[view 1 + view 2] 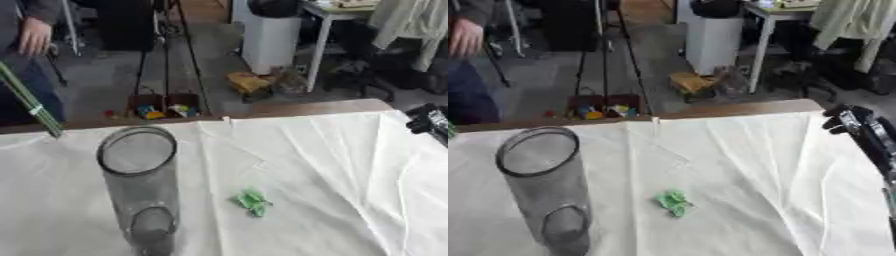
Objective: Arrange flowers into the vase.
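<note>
A clear cylindrical vase (140, 185) stands upright near the surface's (332, 165) near-left part, on a white cloth, its open mouth facing up and nothing inside it that I can make out. A bundle of green flower stems (28, 102) slants in from the upper left, its long axis running diagonally down toward the surface's far-left edge, the lower tip ending just beyond and to the left of the vase rim; the blooms and whatever holds the stems lie outside both views. The left hand itself is not in view, so the state of its fingers cannot be told. The right hand (859, 131) hangs over the surface's right edge, well apart from the vase; whether its fingers are curled or straight I cannot tell. A small green scrap (252, 201) lies on the cloth to the right of the vase. The stems sit far nearer the left side, and to enter the mouth their tip must likely swing right and stand more upright.
</note>
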{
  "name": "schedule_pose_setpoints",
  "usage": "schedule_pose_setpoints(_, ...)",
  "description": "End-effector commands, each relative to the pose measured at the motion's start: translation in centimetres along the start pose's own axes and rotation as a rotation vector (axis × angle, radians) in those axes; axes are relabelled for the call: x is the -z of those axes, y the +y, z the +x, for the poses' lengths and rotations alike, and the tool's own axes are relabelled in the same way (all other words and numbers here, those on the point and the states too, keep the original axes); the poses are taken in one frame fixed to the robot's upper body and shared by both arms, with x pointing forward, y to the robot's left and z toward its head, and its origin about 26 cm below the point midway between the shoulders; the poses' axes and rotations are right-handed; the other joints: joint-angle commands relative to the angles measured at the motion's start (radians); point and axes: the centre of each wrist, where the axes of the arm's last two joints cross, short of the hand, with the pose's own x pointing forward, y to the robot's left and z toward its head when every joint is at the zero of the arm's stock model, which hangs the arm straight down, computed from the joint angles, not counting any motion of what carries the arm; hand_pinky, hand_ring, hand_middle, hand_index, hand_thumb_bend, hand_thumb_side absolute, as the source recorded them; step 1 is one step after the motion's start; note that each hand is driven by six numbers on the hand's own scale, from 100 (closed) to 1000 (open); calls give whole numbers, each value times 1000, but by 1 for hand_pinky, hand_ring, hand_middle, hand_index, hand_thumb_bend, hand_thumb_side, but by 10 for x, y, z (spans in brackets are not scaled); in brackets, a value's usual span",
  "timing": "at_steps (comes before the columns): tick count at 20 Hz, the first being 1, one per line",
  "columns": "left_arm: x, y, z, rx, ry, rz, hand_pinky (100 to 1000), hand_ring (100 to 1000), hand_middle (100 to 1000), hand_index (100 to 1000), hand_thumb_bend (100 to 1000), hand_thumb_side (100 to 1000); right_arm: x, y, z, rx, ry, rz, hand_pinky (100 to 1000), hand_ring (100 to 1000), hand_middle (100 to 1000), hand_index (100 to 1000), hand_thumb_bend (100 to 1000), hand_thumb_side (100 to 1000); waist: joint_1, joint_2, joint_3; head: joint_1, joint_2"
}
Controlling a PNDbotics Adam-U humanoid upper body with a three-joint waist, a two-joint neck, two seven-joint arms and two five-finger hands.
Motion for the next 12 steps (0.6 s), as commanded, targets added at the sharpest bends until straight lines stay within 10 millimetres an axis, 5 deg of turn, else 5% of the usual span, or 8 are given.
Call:
schedule_pose_setpoints(1, 9, -7, 13, 9, -43, -48, 100, 100, 100, 100, 1000, 262, 5, -14, 10, -30, -31, -19, 661, 658, 694, 521, 100, 958, 0, -16, -2, -1, 8)
schedule_pose_setpoints(12, 12, -24, -2, 123, 151, -381, 100, 100, 100, 100, 1000, 266, 3, -13, 9, -33, -26, -14, 661, 656, 693, 520, 100, 961, 8, -26, -8, 1, 11)
